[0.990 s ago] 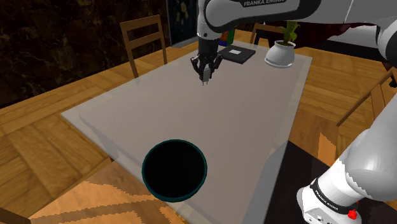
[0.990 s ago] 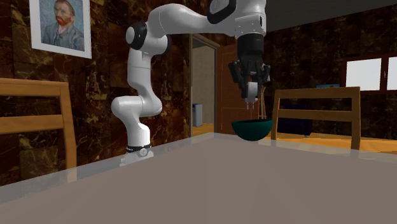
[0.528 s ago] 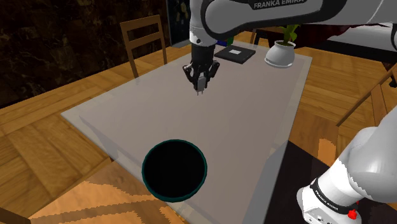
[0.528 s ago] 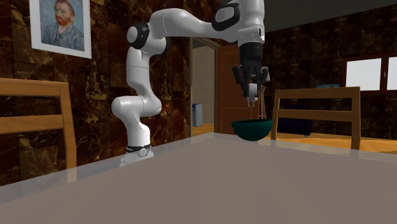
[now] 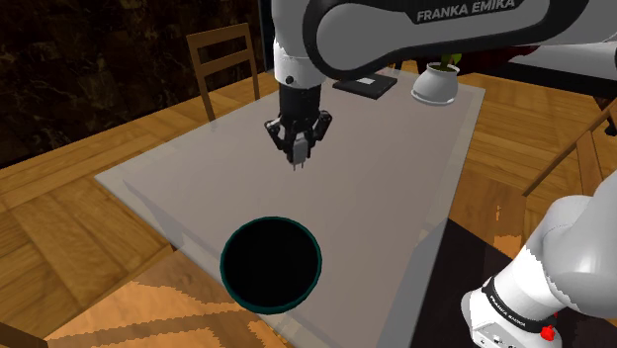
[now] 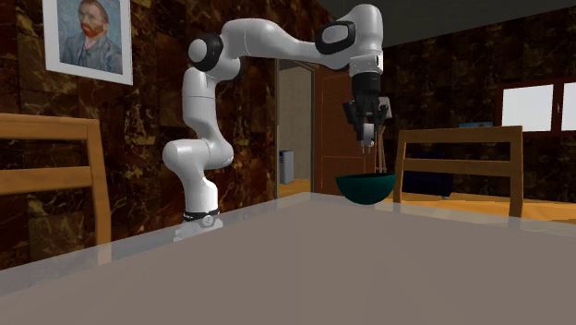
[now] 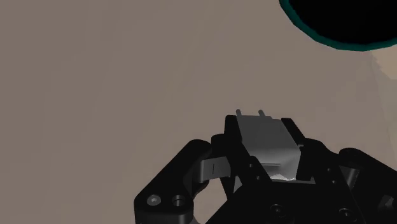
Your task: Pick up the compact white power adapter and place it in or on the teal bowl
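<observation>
My black gripper (image 5: 297, 150) hangs above the middle of the grey table (image 5: 396, 168), shut on the small white power adapter (image 5: 298, 149), whose two prongs point down. In the wrist view the adapter (image 7: 266, 144) sits clasped between the fingers (image 7: 221, 160), prongs toward the table. The teal bowl (image 5: 271, 265) with a dark inside stands at the table's near edge, toward the shoulder view's bottom. Its rim (image 7: 331, 39) shows ahead of the gripper in the wrist view. In the second exterior view the gripper (image 6: 367, 137) holds the adapter (image 6: 367, 136) a little higher than the bowl's rim, not yet over the bowl.
A white pot with a green plant (image 5: 436, 81) and a flat black item (image 5: 366, 86) stand at the table's far end. Wooden chairs (image 5: 224, 61) stand around the table, one (image 6: 462, 166) beside the bowl. The robot's stand is at the shoulder view's lower right.
The gripper has carried the adapter away from the table's far end toward the bowl, moving down and left in the shoulder view. The grip stayed shut.
</observation>
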`<state>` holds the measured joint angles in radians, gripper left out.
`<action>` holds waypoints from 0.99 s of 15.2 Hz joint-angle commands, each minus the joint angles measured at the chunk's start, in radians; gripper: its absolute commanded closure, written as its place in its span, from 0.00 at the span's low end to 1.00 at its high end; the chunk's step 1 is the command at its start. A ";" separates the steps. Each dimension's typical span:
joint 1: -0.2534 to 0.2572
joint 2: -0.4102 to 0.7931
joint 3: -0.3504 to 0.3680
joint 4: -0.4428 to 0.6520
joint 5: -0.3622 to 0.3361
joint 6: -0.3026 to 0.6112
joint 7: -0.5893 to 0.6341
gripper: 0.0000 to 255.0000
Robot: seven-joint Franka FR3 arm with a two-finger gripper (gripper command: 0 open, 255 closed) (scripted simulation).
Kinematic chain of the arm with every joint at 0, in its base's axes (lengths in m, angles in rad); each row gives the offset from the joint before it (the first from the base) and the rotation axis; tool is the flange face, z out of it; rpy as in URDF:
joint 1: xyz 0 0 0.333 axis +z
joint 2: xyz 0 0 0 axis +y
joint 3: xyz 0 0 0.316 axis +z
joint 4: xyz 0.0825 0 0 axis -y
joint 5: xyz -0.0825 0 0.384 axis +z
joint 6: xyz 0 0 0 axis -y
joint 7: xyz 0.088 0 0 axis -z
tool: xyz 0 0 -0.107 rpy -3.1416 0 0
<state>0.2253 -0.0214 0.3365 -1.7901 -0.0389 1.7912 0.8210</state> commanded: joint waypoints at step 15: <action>0.170 0.083 0.168 0.064 -0.042 -0.007 0.347 1.00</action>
<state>0.3931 0.0599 0.5029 -1.7170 -0.0803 1.7743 1.1623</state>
